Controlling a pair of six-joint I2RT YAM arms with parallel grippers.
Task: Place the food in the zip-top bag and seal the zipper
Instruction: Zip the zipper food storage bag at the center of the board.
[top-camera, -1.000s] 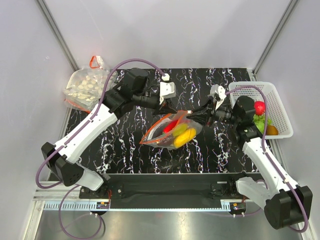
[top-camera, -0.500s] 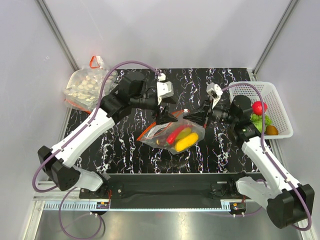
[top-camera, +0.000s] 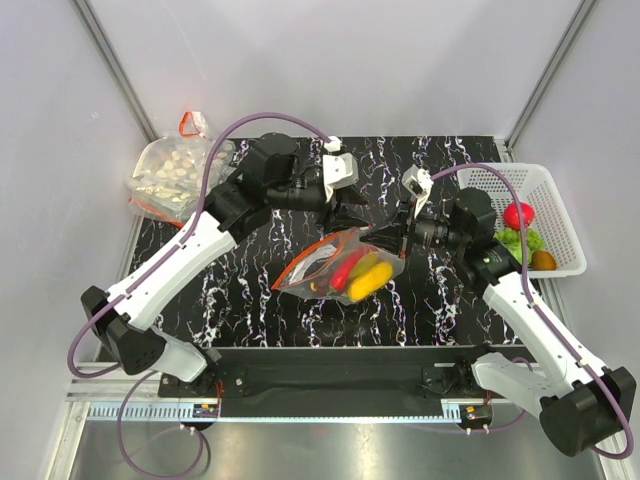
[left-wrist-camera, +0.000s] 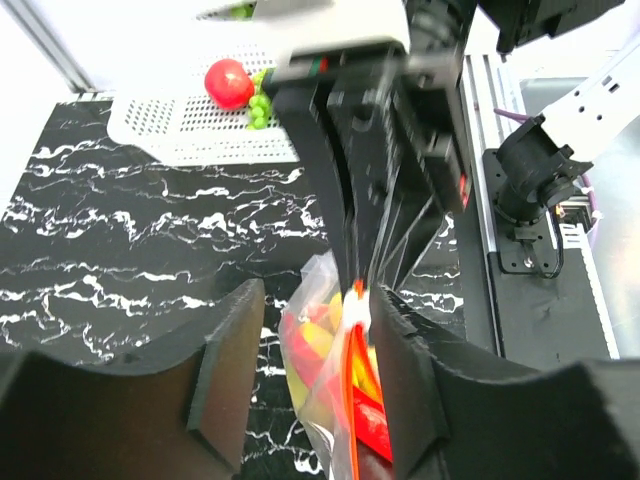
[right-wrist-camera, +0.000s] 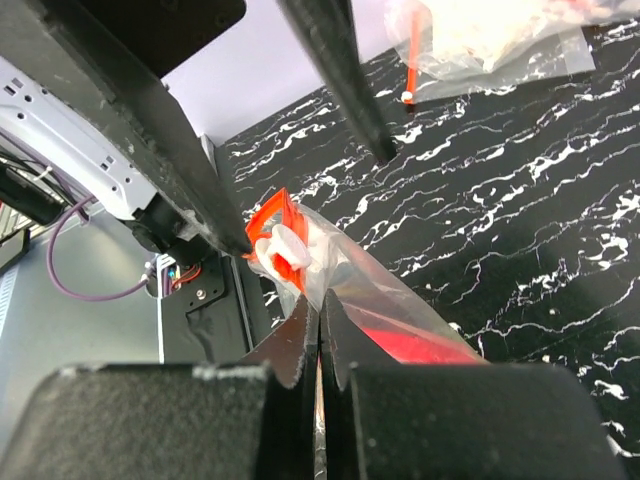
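Note:
The zip-top bag (top-camera: 335, 270) hangs just above the black marbled table with red food (top-camera: 346, 266) and yellow food (top-camera: 368, 281) inside. My right gripper (top-camera: 402, 243) is shut on the bag's right end. In the right wrist view its jaws (right-wrist-camera: 320, 312) pinch the clear plastic just beside the white slider (right-wrist-camera: 287, 243). My left gripper (top-camera: 347, 216) is over the bag's mouth. In the left wrist view it (left-wrist-camera: 316, 300) stands open astride the zipper (left-wrist-camera: 351, 400), which lies close against the right finger (left-wrist-camera: 405, 370).
A white basket (top-camera: 562, 268) at the right edge holds a red fruit (top-camera: 518, 215), green pieces and an orange one. A larger clear bag of whitish pieces (top-camera: 175, 172) lies at the back left, partly on the black mat.
The right gripper has moved in and shut on the bag's right end. The left gripper opened partway and rose a little. The bag shifted slightly.

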